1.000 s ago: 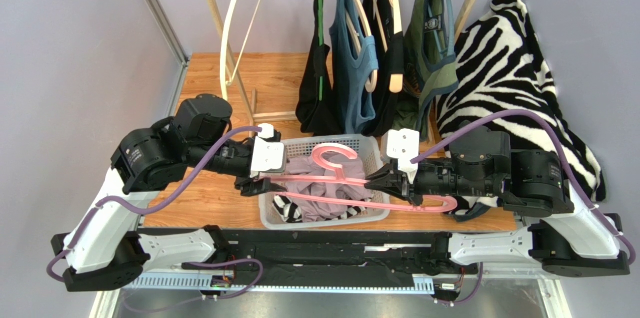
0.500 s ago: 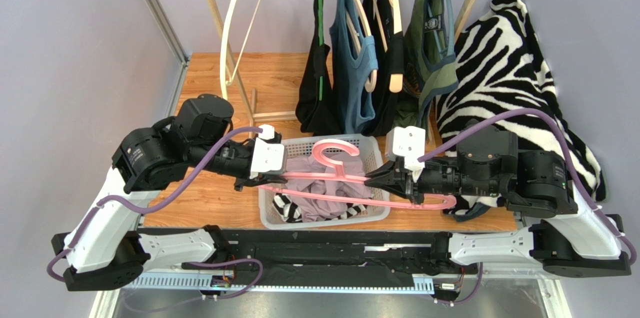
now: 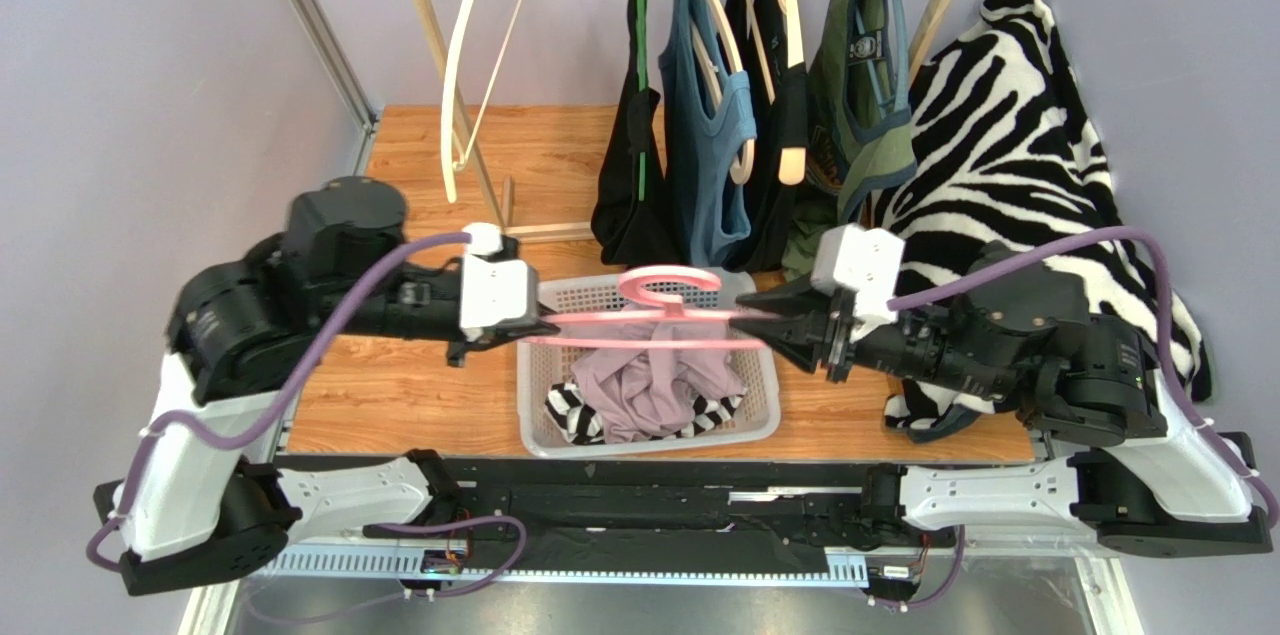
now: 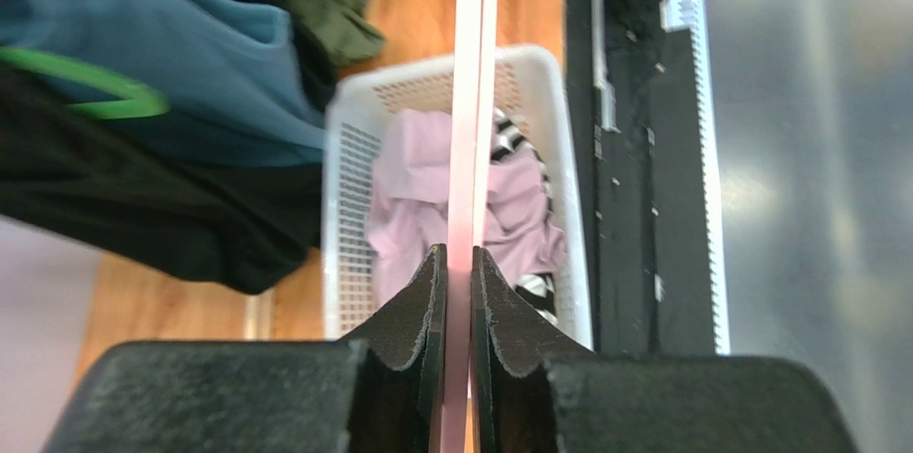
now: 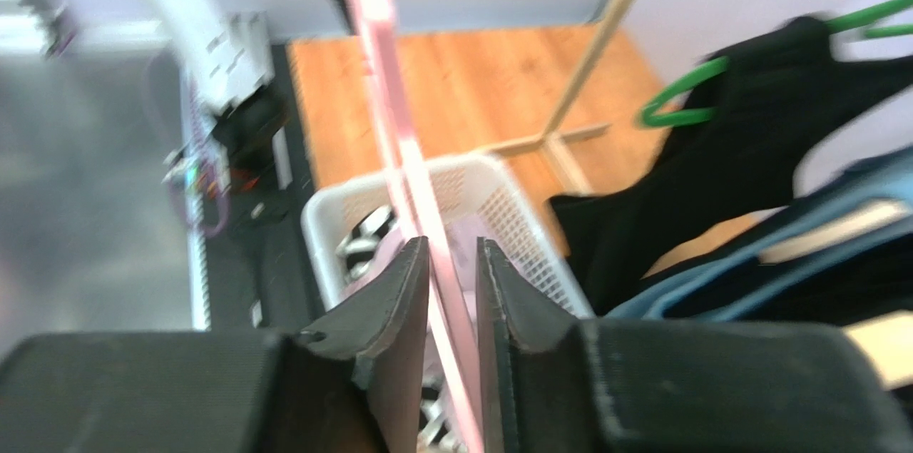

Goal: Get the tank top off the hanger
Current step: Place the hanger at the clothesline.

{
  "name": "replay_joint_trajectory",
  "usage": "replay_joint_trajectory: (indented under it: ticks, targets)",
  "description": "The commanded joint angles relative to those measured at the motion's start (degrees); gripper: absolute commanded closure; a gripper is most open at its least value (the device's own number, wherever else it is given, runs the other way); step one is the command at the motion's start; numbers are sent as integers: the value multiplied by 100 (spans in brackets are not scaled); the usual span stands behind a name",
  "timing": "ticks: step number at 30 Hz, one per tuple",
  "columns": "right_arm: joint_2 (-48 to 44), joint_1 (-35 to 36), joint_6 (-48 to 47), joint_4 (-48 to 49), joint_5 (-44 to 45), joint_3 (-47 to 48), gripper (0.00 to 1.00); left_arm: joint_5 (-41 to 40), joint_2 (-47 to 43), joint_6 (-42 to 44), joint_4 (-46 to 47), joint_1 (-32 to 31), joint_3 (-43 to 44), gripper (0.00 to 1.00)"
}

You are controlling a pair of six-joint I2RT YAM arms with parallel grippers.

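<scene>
Hanger (image 3: 646, 341) level, left gripper (image 3: 535, 337) clamped, right gripper (image 3: 754, 320) opening

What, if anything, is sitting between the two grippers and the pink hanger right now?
Nothing visible. The left gripper clamps one end of the pink hanger and the right gripper is opening around the other, held level above the basket. The lilac tank top lies bunched below it in the basket.
</scene>
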Motion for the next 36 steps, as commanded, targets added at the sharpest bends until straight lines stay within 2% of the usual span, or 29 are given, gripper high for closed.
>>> replay_joint_trajectory:
  ticks: [1, 3, 4, 5, 14, 19, 22, 26, 29, 36]
  targets:
    - [-515, -29, -21, 1104, 1200, 64, 68, -197, -651, -390, 43, 384, 713, 100]
    - [-734, -29, -30, 1227, 1446, 11, 61, -224, -975, -513, 191, 699, 836, 100]
    - [-805, -29, -47, 1306, 1517, -15, 47, -250, -1090, -575, 271, 823, 837, 100]
    - [-849, -29, -56, 1325, 1656, -7, 46, -311, -1196, -627, 332, 938, 846, 100]
    - [-1096, -29, -153, 1843, 2431, -103, 47, -1452, -2390, -1287, 991, 2046, 257, 100]
    - [-964, -29, -74, 1756, 2563, -16, 49, -1867, -2541, -1822, 1124, 2511, -401, 100]
    - [-824, -29, 14, 1589, 2694, 99, 51, -1964, -2463, -2235, 1106, 2705, -885, 100]
    - [-656, -29, 154, 1351, 2879, 213, 53, -2113, -2103, -2622, 1072, 2863, -1018, 100]
    - [-630, -29, 268, 1298, 2897, 187, 53, -2131, -1752, -2764, 949, 2951, -807, 100]
    - [-560, -29, 348, 1264, 2967, 240, 53, -2447, -539, -2895, 588, 2960, 298, 100]
